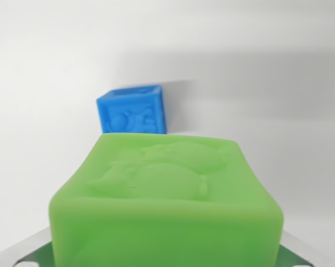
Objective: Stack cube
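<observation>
A green cube [164,189] with a raised animal figure on its top face fills the lower half of the wrist view, very close to the camera. My gripper [164,258] is shut on it; only grey metal finger parts [25,253] show at the bottom corners, pressed against the cube's two sides. Beyond it, higher in the picture and a little toward the wrist view's left, a smaller-looking blue cube [133,110] rests on the white surface [278,83]. The green cube hides the blue cube's lower edge, and the gap between the two cannot be judged.
A plain white surface spreads around both cubes, with a soft grey shadow band to the wrist view's right of the blue cube.
</observation>
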